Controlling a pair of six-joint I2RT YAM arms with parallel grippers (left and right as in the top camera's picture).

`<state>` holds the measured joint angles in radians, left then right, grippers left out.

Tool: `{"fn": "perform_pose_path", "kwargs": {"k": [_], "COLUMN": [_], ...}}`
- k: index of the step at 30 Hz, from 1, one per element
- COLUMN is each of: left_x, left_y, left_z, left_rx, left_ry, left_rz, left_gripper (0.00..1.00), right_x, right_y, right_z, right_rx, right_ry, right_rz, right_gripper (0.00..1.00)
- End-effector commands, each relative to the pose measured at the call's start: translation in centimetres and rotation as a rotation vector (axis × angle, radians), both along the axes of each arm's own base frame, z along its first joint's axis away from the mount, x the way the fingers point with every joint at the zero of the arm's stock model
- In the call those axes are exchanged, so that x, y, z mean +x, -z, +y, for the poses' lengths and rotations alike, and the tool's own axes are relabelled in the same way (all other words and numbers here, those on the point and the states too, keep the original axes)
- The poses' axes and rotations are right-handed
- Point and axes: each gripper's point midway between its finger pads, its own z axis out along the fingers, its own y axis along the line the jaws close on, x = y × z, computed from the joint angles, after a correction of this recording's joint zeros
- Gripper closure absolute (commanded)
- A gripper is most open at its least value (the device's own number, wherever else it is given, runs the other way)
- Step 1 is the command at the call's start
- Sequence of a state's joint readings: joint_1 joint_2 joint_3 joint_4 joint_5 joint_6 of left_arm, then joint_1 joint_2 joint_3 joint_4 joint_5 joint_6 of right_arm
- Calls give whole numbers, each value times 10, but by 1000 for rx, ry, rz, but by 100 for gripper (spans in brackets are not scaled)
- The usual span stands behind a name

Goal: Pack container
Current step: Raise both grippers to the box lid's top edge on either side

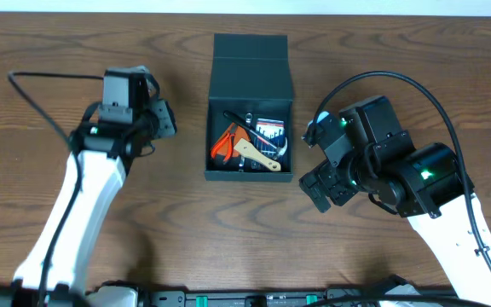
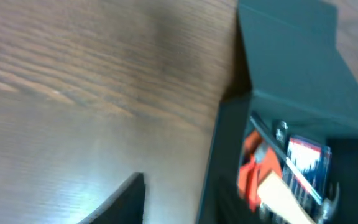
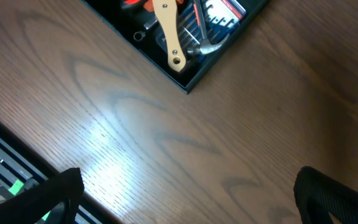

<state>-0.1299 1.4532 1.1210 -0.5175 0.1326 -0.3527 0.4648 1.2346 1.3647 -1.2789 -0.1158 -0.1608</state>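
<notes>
Container (image 1: 250, 176) upper centre, flap lid open | pliers (image 1: 226, 143), hammer (image 1: 258, 156) and bit card (image 1: 271, 130) inside | your right hand (image 3: 188, 186) spread, empty | left hand (image 1: 162, 119): cannot tell | likely left: close the lid.

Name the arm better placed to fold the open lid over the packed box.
Probably left. The left end effector sits beside the hinge of the dark teal-black square cardboard container's open lid flap, which its wrist camera faces. The right end effector hangs by the near corner, farther from the flap.
</notes>
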Motion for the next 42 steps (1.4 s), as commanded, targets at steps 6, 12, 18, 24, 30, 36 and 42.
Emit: {"fn": "perform_pose_path", "kwargs": {"k": [6,12,18,24,30,36,42], "left_x": [27,34,55,73,109,146,171], "left_y": [37,27,20,35,42,59,83], "left_z": [-4,-24,-34,-44,-49,-54,-49], "left_rx": [-44,-114,-148,-186,-189,-216,-322], "left_ry": [-13,87,135,166,167,177,157], "left_rz": [37,-11,-101,-94,-95,-47,32], "left_gripper": [94,94,94,94,94,94,94], "right_x": [5,19,52,102,164,211,246], "right_y": [-4,-12,-39,-5,41,82,134], "right_z": [0,7,45,51,23,0,-6], "right_rx": [18,51,251,264,328,473,684], "right_ry": [22,22,-7,86,349,462,536], "right_rz": [-21,-82,-207,-182,-88,-4,140], "right_gripper": [1,1,1,99,99,99,99]}}
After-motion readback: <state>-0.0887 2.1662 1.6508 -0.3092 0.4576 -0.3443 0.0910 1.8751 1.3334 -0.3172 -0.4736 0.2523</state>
